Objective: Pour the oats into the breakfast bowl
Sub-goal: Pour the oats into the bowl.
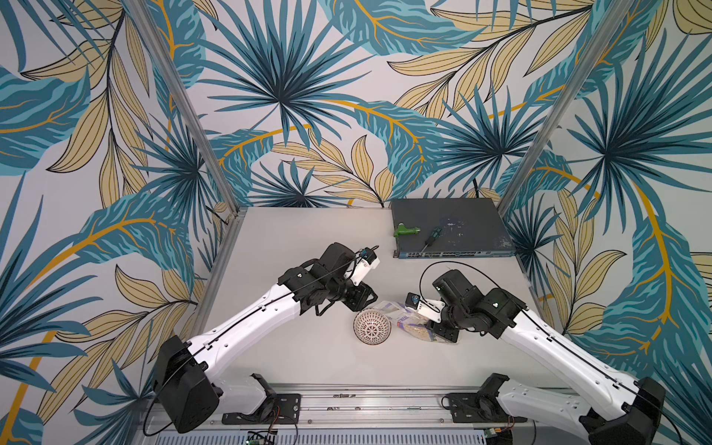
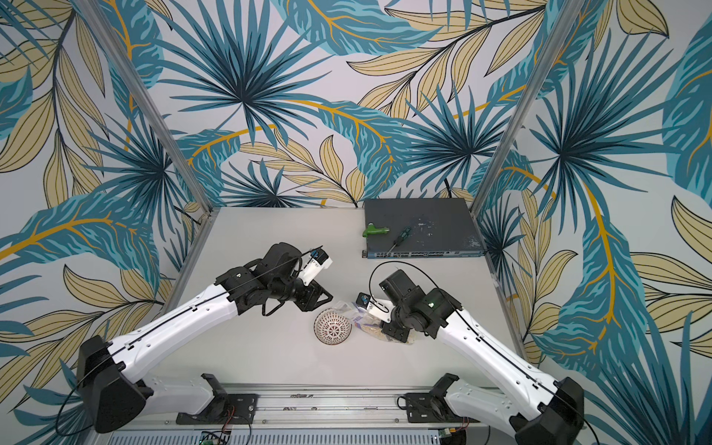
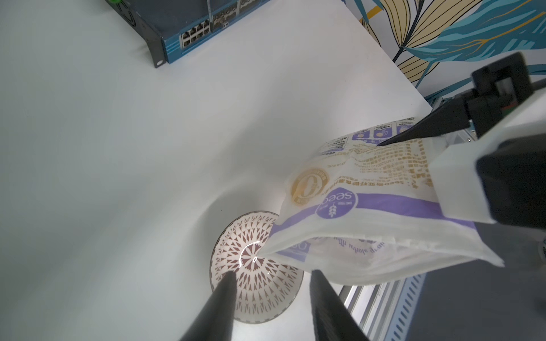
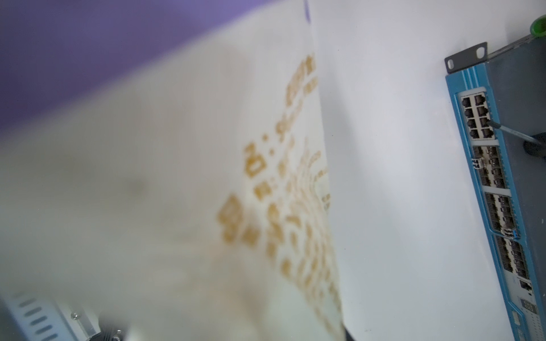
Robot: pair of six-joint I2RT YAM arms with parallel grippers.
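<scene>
My left claw stands spread over the small round white bowl with a dark lattice pattern and star centre. Its two black fingers are apart with nothing between them.

My right claw is pinched on the clear crinkly plastic bag with a purple-and-white label, which holds the pale beige oats. One black finger presses across the bag's printed face, and the other is hidden behind it. The bag is tilted, and one corner hangs over the bowl's inside.

The bowl sits near the middle of the white tabletop, with the bag at its right rim. Bare tabletop lies to the left of the bowl and beyond it.

At the far right corner is a dark grey network switch with a blue front. It carries a green-handled tool and a screwdriver, well apart from both claws. A metal rail runs along the near edge.
</scene>
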